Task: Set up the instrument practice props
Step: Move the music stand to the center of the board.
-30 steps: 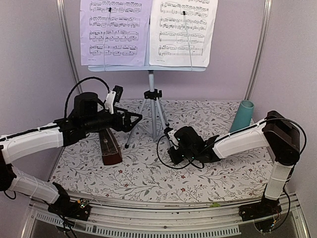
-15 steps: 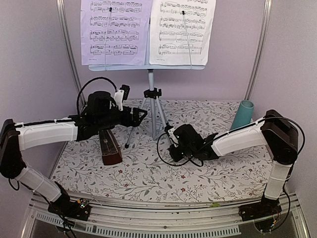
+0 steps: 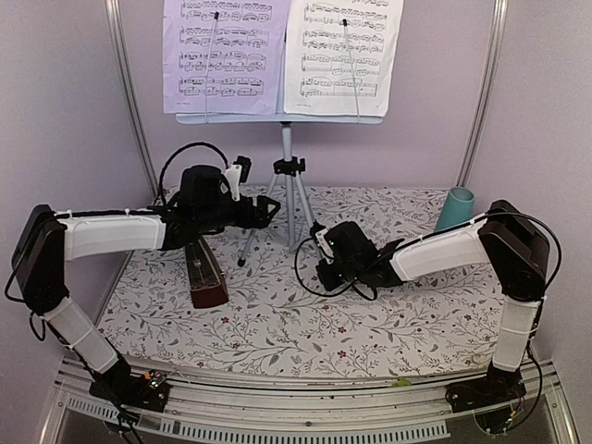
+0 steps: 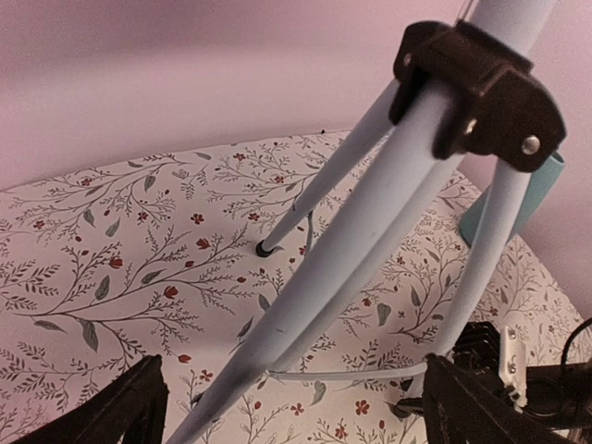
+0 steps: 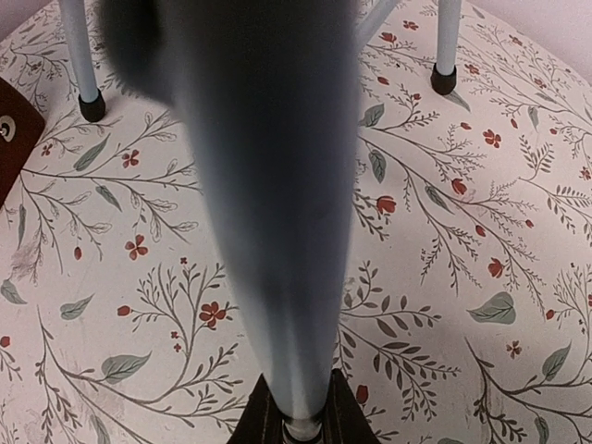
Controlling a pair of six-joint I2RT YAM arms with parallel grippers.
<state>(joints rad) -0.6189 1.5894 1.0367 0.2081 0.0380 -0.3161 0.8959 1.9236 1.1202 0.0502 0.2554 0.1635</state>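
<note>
**A:** The left gripper (image 4: 291,375) first. We see its two dark fingers (image 4: 129,407) spread wide at the bottom corners of its wrist view. The silver tripod legs (image 4: 324,268) of the music stand (image 3: 279,118) run up between them. Are the fingers touching the legs?

**B:** We cannot tell, though the jaws look clear of the legs on both sides. From above, that gripper sits just left of the tripod, below the black hub (image 3: 289,168).

**A:** And the right gripper (image 5: 294,427)?

**B:** It is closed narrow on one leg. In its wrist view we see a blurred pale tube coming straight down into the fingers at the bottom edge. From above we place it on the right-hand leg, low near the foot.

**A:** Where does the stand sit?

**B:** It stands upright at the back middle of the flowered table (image 3: 398,314), with its pale-blue desk high against the wall. Two sheet-music pages (image 3: 225,55) rest on the desk side by side, each behind a thin wire arm (image 3: 214,55).

**A:** And the metronome (image 3: 206,277)?

**B:** It is on the cloth left of the tripod, below the left forearm in the overhead view and apart from the legs. We see the teal cup (image 3: 455,208) at the back right, well apart.
</note>
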